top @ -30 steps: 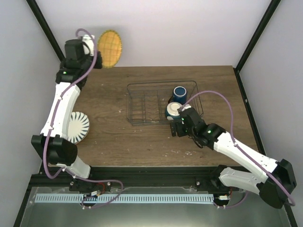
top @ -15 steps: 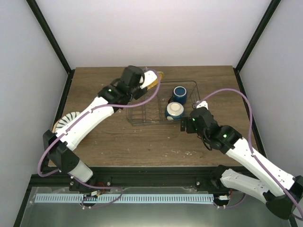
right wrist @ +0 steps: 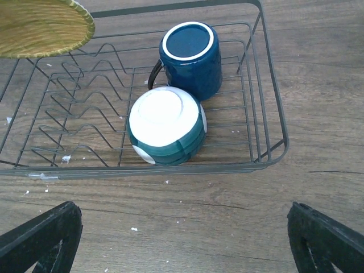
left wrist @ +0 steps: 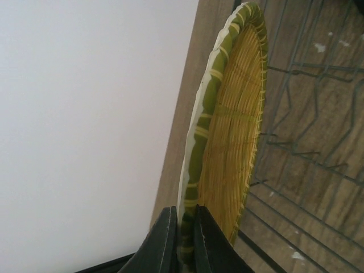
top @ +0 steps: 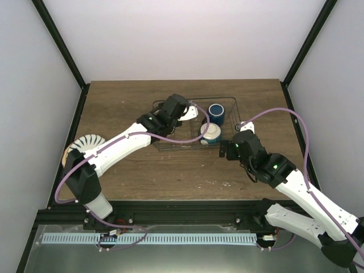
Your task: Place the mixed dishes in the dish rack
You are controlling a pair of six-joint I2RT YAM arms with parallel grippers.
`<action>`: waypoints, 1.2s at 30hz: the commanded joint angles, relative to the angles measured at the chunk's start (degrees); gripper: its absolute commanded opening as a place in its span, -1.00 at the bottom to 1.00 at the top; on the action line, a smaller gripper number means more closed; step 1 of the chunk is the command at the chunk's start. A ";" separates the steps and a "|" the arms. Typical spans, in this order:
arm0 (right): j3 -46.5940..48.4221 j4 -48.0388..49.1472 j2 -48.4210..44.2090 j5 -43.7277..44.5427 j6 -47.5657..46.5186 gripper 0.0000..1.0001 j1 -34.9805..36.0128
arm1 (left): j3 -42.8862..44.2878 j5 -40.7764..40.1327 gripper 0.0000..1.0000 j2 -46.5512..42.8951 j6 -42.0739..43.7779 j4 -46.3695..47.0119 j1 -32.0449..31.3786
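My left gripper (top: 183, 111) is shut on the rim of the orange-yellow grid-patterned plate (top: 191, 112) and holds it on edge over the left part of the wire dish rack (top: 239, 128). In the left wrist view the plate (left wrist: 233, 131) stands upright between my fingers (left wrist: 185, 239), above the rack wires (left wrist: 307, 114). The dark blue cup (right wrist: 190, 57) and the small bowl (right wrist: 166, 125), upside down with a white base and teal sides, sit in the rack's right part. My right gripper (right wrist: 182, 244) is open and empty, just in front of the rack.
The white plate with black stripes (top: 86, 143) lies at the table's left edge, partly hidden by the left arm; a tan rim (top: 69, 151) shows under it. Black frame posts stand at the back corners.
My left arm swung the plate from the back left corner to over the rack. My right gripper drew back from the bowl to the near side of the rack.
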 commanded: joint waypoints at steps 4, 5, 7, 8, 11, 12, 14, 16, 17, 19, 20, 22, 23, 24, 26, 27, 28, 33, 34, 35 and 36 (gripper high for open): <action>-0.35 1.22 -0.98 0.58 0.21 1.00 0.23 | 0.03 -6.78 -1.00 4.00 9.25 9.59 -1.36; -0.41 1.16 -1.02 0.70 0.21 1.00 0.24 | 0.32 -6.86 -1.00 4.62 9.49 9.47 -1.47; -0.44 1.03 -1.18 0.84 0.15 1.00 0.19 | 0.76 -6.66 -1.00 5.44 9.73 9.49 -1.63; -0.38 0.93 -1.25 1.03 0.08 1.00 0.22 | 1.08 -6.36 -1.00 5.91 9.84 9.29 -1.75; -0.20 0.79 -1.44 1.36 0.07 1.00 0.23 | 2.09 -6.14 -1.00 7.09 10.17 9.10 -1.90; -0.18 0.79 -1.54 1.46 0.02 1.00 0.22 | 2.40 -6.01 -1.00 7.61 10.18 9.03 -1.86; -0.18 0.77 -1.64 1.43 -0.13 1.00 0.15 | 3.07 -5.77 -1.00 8.39 10.13 8.73 -1.93; -0.22 0.78 -1.59 1.36 -0.29 1.00 0.16 | 3.50 -5.43 -1.00 9.11 9.78 8.27 -1.88; -0.19 0.80 -1.50 1.34 -0.38 1.00 0.15 | 3.63 -5.40 -1.00 9.55 9.76 8.23 -1.92; -0.24 0.85 -1.31 1.12 -0.55 1.00 0.15 | 3.90 -5.37 -1.00 10.58 9.49 8.19 -1.90; -0.26 0.96 -1.22 0.95 -0.62 1.00 0.17 | 4.04 -5.31 -1.00 11.12 9.29 8.05 -1.93; -0.39 1.05 -1.04 0.80 -0.75 1.00 0.15 | 4.35 -5.19 -1.00 12.06 8.94 7.91 -2.01; -0.48 1.05 -1.03 0.72 -0.83 1.00 0.15 | 4.54 -5.13 -1.00 12.57 8.69 7.38 -1.97; -0.52 1.05 -0.92 0.69 -0.84 0.99 0.15 | 4.77 -5.16 -1.00 13.12 8.54 7.07 -1.97; -0.68 1.14 -1.02 0.54 -0.77 1.00 0.15 | 4.95 -5.40 -1.00 14.08 8.45 6.71 -1.99; -0.77 1.21 -1.03 0.43 -0.72 1.00 0.13 | 5.00 -5.48 -1.00 14.49 8.43 6.60 -2.00; -0.86 1.23 -1.11 0.42 -0.80 1.00 0.17 | 4.94 -5.56 -0.98 14.84 8.44 6.65 -2.03; -0.97 1.33 -0.94 -0.02 -0.98 1.00 0.19 | 5.32 -5.58 -0.48 15.60 8.01 7.19 -1.95; -0.98 1.32 -0.94 -0.09 -0.98 1.00 0.20 | 5.39 -5.63 -0.36 15.64 8.06 7.19 -1.95; -0.97 1.39 -0.94 -0.15 -1.00 1.00 0.18 | 5.33 -5.88 -0.21 15.64 8.20 7.47 -1.99; -1.03 1.46 -0.94 -0.26 -1.05 1.00 0.15 | 5.29 -6.09 -0.06 15.65 8.29 7.80 -1.98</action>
